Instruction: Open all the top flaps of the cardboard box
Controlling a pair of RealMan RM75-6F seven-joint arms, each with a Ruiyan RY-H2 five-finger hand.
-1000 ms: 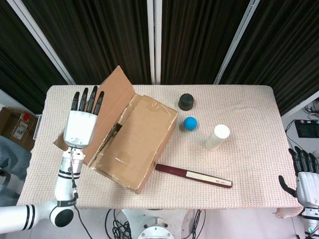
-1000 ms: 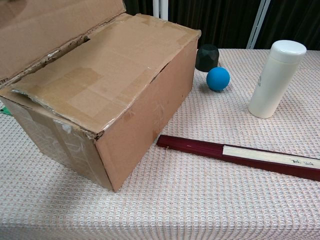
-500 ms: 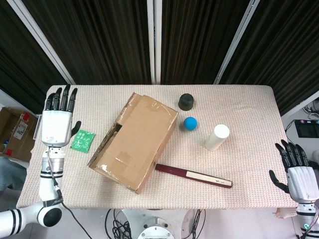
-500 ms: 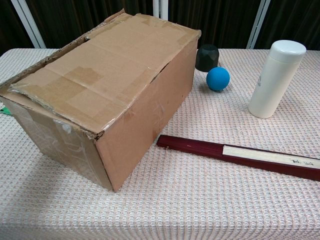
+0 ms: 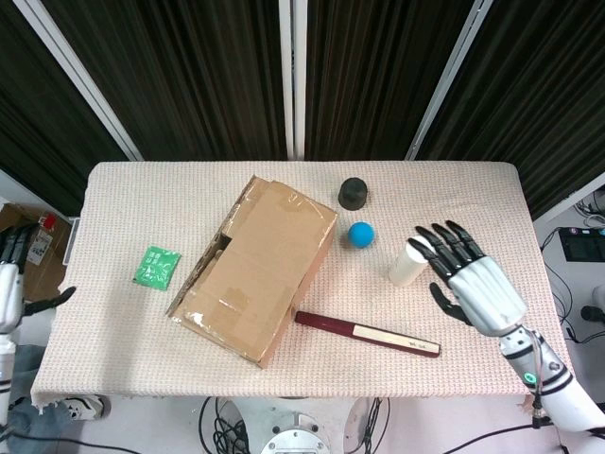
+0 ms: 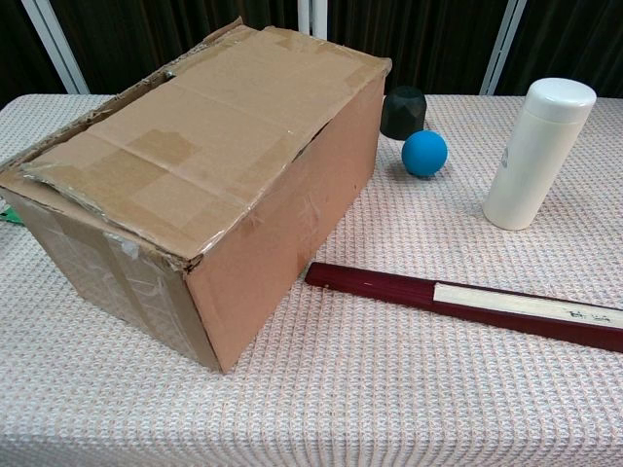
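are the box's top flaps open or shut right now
Shut: the cardboard box has its top flaps lying flat across the top in both views.

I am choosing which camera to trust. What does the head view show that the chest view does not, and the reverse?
Only the head view shows the open right hand beside the white cylindrical bottle, the left hand at the picture's left edge, and the whole green packet.

Only the chest view clearly shows the brown cardboard box's taped side walls.

Both show the box with flaps down, the bottle, blue ball, black cup and dark red folded fan.
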